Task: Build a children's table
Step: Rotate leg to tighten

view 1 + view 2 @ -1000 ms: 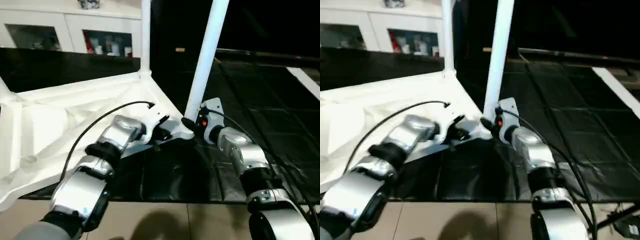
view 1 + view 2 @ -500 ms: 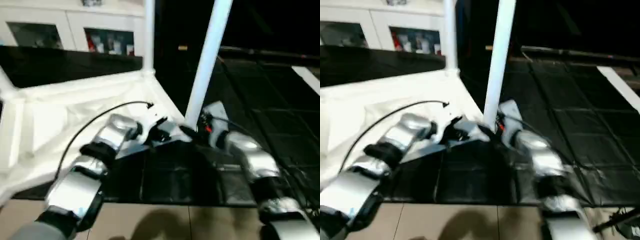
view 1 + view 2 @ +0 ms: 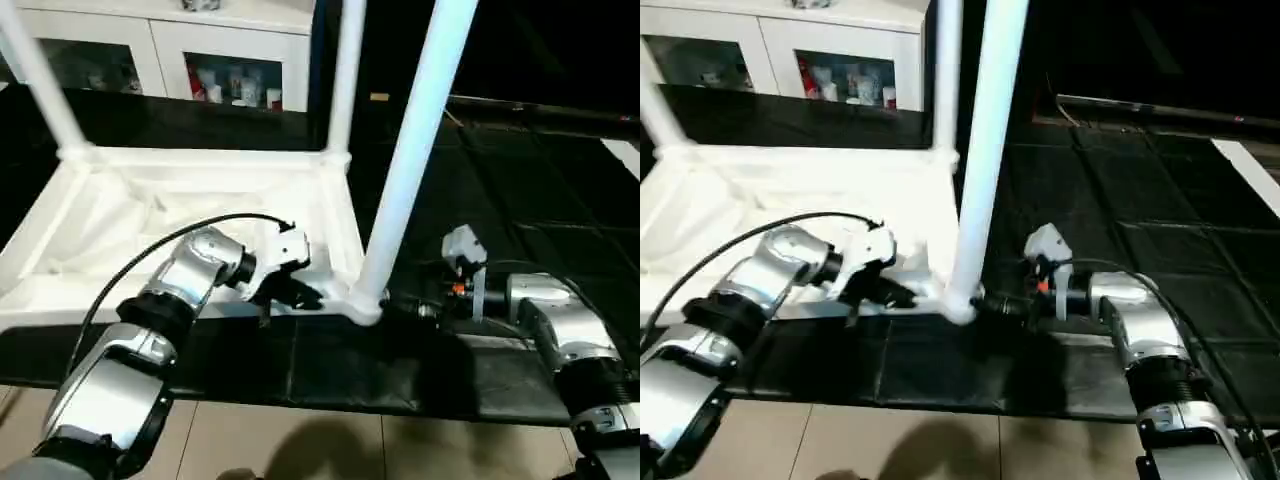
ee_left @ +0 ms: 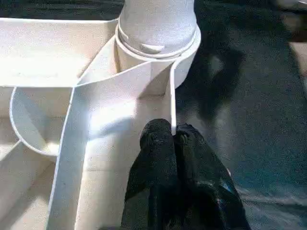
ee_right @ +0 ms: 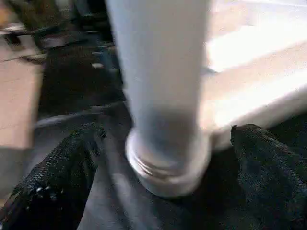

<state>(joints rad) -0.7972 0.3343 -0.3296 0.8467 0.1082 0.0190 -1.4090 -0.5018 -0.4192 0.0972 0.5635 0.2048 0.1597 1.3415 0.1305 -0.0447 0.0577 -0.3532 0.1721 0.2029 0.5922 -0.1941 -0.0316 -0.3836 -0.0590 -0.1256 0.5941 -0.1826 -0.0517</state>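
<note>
While the children's table (image 3: pixel 200 215) lies upside down on the black mat (image 3: pixel 480 200) covering the floor, three legs rise from its corner sockets, and the nearest leg (image 3: pixel 410 160) stands in the corner socket (image 3: pixel 358 300) at the mat's near edge, between the two arms. The left gripper (image 4: pixel 173 139) has its jaws pinched fully together on a thin upright rib (image 4: pixel 171 96) of the underside, just left of that socket, so it steadies the top. The right gripper (image 5: pixel 163 158) has its jaws spread nearly to their widest, one finger (image 5: pixel 72 153) on each side of the leg's base and neither touching it; it holds nothing.

The step in hand looks like seating this leg. The collar at its foot seems to sit flush on the socket rim, though I cannot tell whether it is locked fully home. To do it well, the left jaws should hold the rib firmly so the top cannot slide or tip on the mat. If the leg needs more turning or pressing, the right jaws should close low on it, near the collar, where the taper is thickest, and push straight along its axis. A grip higher up would likely lever the leg sideways and strain the socket.
</note>
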